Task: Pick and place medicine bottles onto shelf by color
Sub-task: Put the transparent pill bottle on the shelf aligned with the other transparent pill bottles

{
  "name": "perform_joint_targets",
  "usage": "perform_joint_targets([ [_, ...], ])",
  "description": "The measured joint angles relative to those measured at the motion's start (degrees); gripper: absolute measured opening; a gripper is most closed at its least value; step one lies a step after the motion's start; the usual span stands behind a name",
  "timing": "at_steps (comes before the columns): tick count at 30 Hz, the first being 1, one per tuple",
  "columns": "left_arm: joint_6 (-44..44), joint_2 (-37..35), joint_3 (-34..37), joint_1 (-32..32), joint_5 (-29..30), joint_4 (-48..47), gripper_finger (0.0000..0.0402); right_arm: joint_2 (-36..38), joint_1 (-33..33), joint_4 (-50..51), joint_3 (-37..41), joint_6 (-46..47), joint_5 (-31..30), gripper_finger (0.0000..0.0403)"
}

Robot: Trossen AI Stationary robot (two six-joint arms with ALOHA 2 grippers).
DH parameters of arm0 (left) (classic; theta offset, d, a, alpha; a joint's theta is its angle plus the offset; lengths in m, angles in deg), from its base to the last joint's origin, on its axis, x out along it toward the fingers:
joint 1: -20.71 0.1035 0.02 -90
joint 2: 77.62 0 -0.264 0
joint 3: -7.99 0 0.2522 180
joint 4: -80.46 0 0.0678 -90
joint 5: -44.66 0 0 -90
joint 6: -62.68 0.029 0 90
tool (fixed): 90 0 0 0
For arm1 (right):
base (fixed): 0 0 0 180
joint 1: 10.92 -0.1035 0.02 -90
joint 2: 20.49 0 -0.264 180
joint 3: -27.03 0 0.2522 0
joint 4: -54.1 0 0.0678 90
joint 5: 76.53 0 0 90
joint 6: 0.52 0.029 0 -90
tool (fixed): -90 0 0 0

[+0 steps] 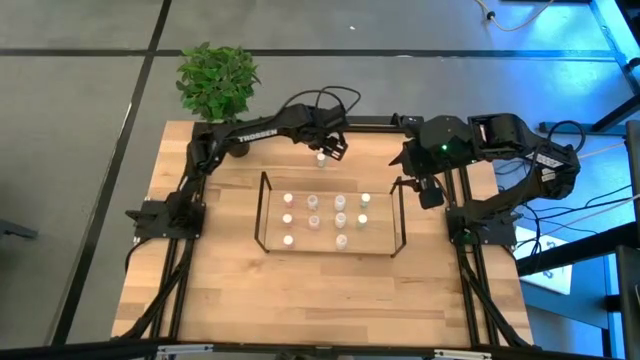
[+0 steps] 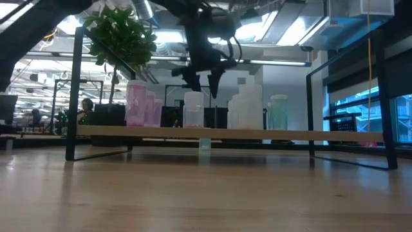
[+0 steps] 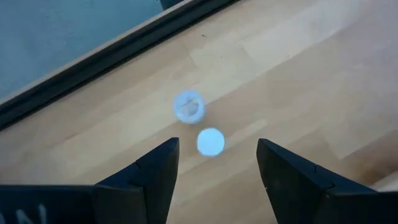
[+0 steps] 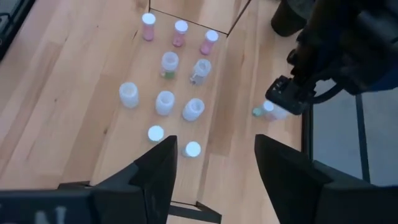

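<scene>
- Two medicine bottles stand on the table (image 1: 220, 290) outside the shelf (image 1: 264, 212), near the table's far edge.
- Left gripper (image 1: 330, 146) hovers directly above those bottles, fingers spread, nothing held.
- Ten other bottles (image 1: 314, 201) stand on the shelf board.
- Right gripper (image 1: 428, 190) hangs by the shelf's right end, fingers spread, empty.

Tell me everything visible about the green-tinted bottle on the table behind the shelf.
This bottle is a tiny pale cylinder with a whitish round cap, faintly green-tinted in the low view. It stands upright on the bare wooden table, outside the shelf, directly beneath the open left gripper, which hovers above without touching it.
</scene>
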Motion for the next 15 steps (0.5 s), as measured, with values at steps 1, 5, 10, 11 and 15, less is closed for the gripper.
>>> perform_joint_targets([
  [1,0.0,0.55,0.0,0.03,0.29,0.43,0.0209,0.0,0.0,0.0,0.0,0.67,0.0,0.0217],
  [5,-0.12,2.57,0.0,0.07,4.12,0.67,0.0209,0.0,0.0,-0.01,0.0,1.87,0.02,0.0217],
  [10,-2.99,2.95,0.0,0.07,5.32,0.34,0.0209,0.0,0.0,-0.04,0.0,2.02,0.05,0.0217],
  [11,-3.33,2.95,0.0,0.07,5.31,0.33,0.0209,0.0,0.0,-0.05,0.0,2.02,0.09,0.0217],
  [15,-3.65,2.95,0.0,0.07,4.57,0.19,0.0209,0.0,0.0,-0.09,0.0,2.02,0.11,0.0217],
])
